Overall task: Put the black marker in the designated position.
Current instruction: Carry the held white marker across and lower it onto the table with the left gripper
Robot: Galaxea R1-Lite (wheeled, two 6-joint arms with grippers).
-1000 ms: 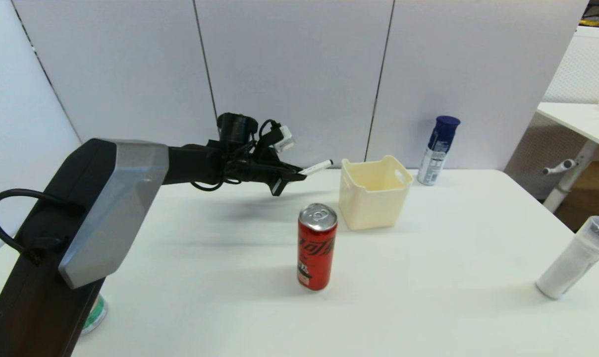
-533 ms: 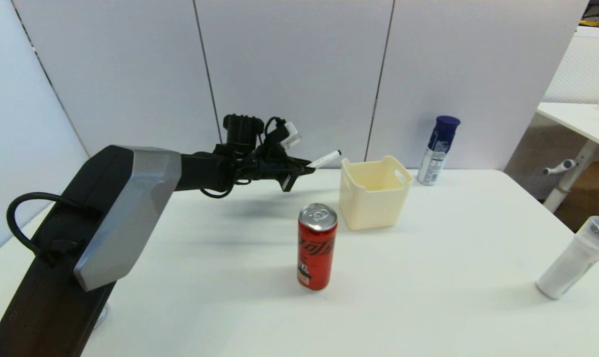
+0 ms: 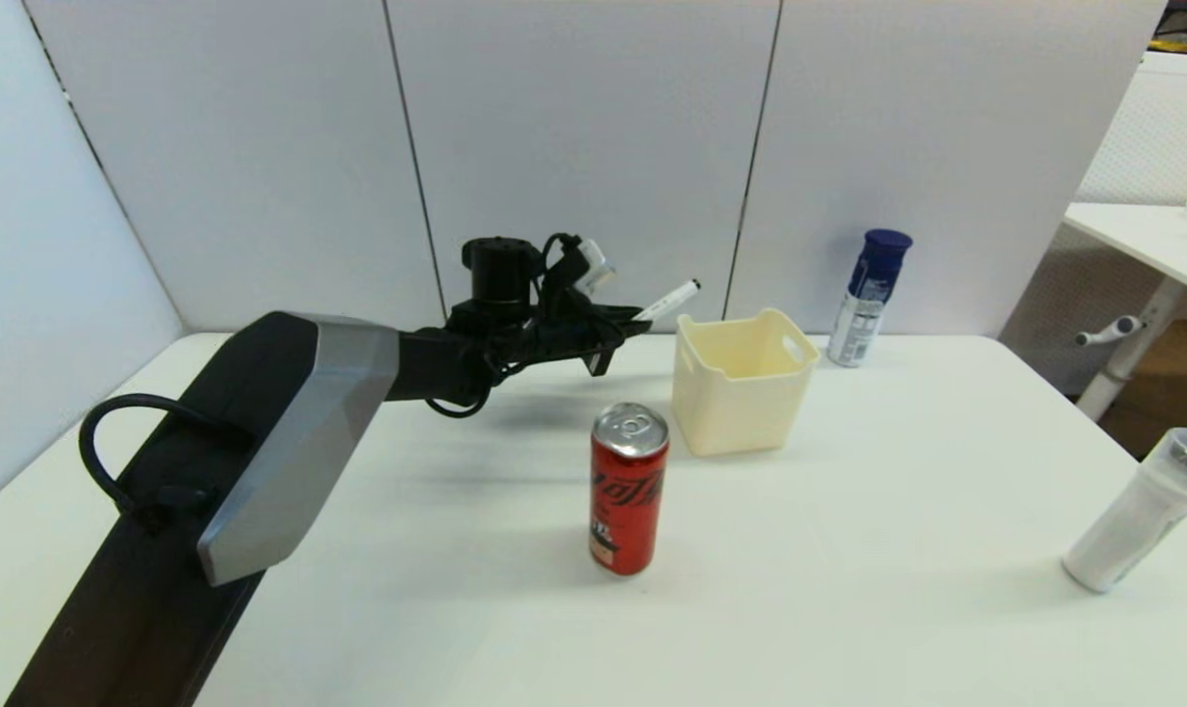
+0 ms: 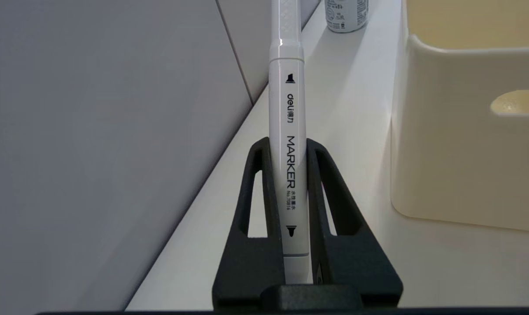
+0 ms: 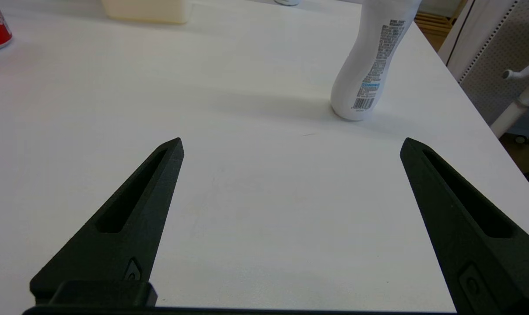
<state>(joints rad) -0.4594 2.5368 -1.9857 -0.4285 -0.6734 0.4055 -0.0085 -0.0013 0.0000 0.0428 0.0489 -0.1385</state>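
We are in the carry step. Our left end effector is clamped on the marker, held in the air above the far part of the surface, just beside the left wall of the bin. In the left wrist view the two fingers press on the marker's lower barrel; most of its length projects forward, and its far end leaves the picture. In the head view the black tip points up and toward the bin, level with or slightly above the near rim.

We judge the bin to be the designated position. The next move then calls for us to bring the marker over the bin's open top, clear the rim, tilt the tip down if needed, and only then part the fingers. The task is roughly half done: grasp complete, placement not yet made.

Clearances:
- The back panels stand close behind the end effector; room for backward motion is small.
- The red can stands nearer us, in front of the bin's left corner, well below the carried marker.
- The blue-capped spray can stands beyond the bin's right side, apart from it.
- The bin's rim is the edge to clear; the projecting tip could catch it.

Our right end effector hovers low at the near right, fingers spread wide and holding nothing, near a white bottle.
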